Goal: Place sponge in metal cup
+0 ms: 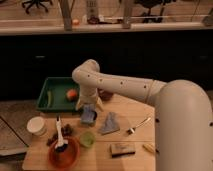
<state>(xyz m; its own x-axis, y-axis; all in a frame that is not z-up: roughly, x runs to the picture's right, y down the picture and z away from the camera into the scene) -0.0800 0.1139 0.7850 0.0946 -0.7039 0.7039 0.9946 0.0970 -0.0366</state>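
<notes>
My gripper points down over the table's left middle, just in front of the green tray. Right beneath it is a small bluish block, which looks like the sponge; it lies below the open gripper's tip and is not held. A dark round vessel, possibly the metal cup, stands behind the arm and is partly hidden by it. A flat brown-grey rectangular pad lies near the table's front edge.
A green tray holds an orange fruit and a green pepper. A grey-blue cloth, a fork, a small green cup, a red bowl with a brush and a white bowl surround the gripper.
</notes>
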